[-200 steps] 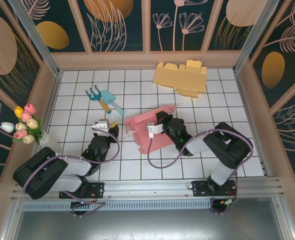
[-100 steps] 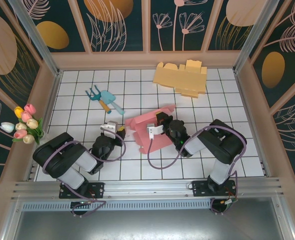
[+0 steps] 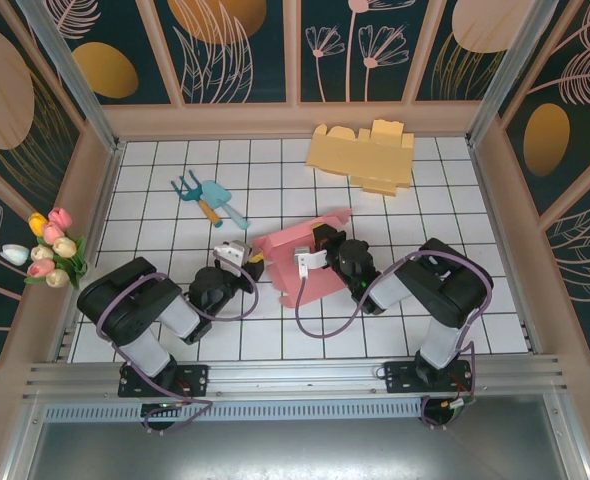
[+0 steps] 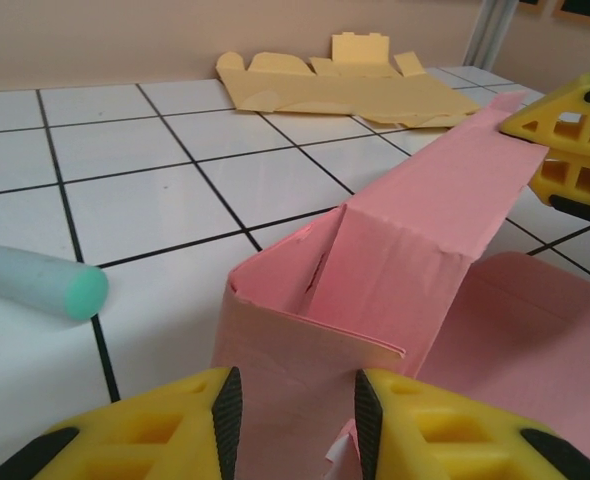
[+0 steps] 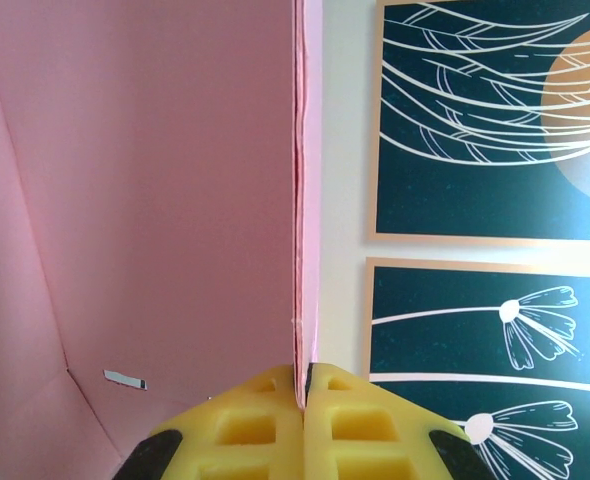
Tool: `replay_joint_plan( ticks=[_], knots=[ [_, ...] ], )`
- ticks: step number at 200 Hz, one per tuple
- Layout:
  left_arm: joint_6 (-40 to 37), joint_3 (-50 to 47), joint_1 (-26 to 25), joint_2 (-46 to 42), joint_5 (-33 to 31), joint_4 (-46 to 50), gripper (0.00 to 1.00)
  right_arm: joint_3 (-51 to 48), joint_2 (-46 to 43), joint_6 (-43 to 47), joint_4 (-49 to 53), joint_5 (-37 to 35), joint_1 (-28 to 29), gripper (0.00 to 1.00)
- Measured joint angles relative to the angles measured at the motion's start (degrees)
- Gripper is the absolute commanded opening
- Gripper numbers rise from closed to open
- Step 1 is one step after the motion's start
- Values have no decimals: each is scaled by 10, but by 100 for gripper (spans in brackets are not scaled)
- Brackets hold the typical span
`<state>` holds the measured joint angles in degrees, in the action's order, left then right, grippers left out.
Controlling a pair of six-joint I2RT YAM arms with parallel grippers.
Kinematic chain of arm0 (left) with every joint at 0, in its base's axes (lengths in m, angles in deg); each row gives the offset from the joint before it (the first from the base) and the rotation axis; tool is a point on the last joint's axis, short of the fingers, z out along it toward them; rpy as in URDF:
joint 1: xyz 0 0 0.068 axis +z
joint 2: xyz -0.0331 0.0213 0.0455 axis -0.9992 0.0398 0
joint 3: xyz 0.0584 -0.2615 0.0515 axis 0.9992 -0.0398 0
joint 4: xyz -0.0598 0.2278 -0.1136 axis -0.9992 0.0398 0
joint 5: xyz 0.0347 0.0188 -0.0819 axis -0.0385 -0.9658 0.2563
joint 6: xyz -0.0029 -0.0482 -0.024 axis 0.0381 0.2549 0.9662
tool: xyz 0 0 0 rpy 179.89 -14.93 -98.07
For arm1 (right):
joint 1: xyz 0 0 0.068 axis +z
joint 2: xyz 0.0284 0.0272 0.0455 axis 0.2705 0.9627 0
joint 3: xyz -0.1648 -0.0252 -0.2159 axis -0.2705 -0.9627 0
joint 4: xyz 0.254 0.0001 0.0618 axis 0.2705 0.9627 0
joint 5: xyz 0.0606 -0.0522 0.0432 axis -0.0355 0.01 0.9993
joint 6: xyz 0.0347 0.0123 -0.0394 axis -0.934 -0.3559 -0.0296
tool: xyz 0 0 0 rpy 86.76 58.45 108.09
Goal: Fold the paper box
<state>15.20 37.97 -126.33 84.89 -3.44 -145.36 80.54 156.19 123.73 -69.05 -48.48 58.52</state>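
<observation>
Right tool (image 5: 303, 378) astride pink box (image 5: 155, 200) edge

The left hand (image 3: 245, 256) has moved a little to the right, arriving at the pink box's (image 3: 285, 245) left flap.

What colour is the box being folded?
The box is pink; the left wrist view shows it best.

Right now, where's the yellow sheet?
In the top view, the yellow sheet lies flat at the far edge of the table, right of centre, beyond the pink box.
</observation>
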Motion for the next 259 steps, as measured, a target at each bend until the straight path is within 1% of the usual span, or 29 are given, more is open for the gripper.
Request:
replay_joint_plan(
  ticks=[14, 27, 56, 92, 116, 131, 163, 178, 191, 217, 230, 243, 249, 256, 259],
  knots=[
    [-4, 4, 0, 7, 9, -3, 34, 0, 0, 0, 0, 0, 0, 0],
    [-5, 4, 0, 12, 21, -5, 30, 1, 0, 0, 1, 0, -1, 0],
    [-4, 4, 0, 28, 59, -26, 25, 10, 7, 0, 3, -2, -1, 0],
    [0, 4, 0, 29, 107, -40, 23, 25, 19, 0, 4, -7, -1, 0],
    [0, 4, 0, 23, 120, -42, 23, 28, 20, 2, 5, -7, -2, 0],
    [3, 2, 0, -2, 101, -28, 24, 28, 20, 2, 5, -7, -2, 0],
    [20, -1, 0, -103, -10, 54, 27, 28, 20, 2, 6, -5, -5, 0],
    [30, -1, 5, -143, -37, 94, 27, 28, 20, 2, 6, -3, -7, 0],
    [49, -1, 26, -167, -40, 125, 26, 26, 20, 2, 6, 0, -9, 0],
    [93, -21, 99, -206, -27, 143, 26, 20, 16, 2, 5, 3, -10, 0],
    [102, -30, 117, -214, -24, 141, 29, 17, 12, 2, 6, 5, -11, 0],
    [102, -31, 123, -201, -8, 127, 35, 16, 12, 2, 6, 9, -12, 0],
    [99, -31, 123, -187, 6, 113, 41, 16, 12, 2, 6, 10, -12, 0],
    [94, -31, 125, -161, 26, 90, 50, 16, 11, 2, 6, 11, -13, 0],
    [85, -31, 125, -147, 34, 80, 52, 16, 11, 2, 6, 11, -13, 0]
  ],
)
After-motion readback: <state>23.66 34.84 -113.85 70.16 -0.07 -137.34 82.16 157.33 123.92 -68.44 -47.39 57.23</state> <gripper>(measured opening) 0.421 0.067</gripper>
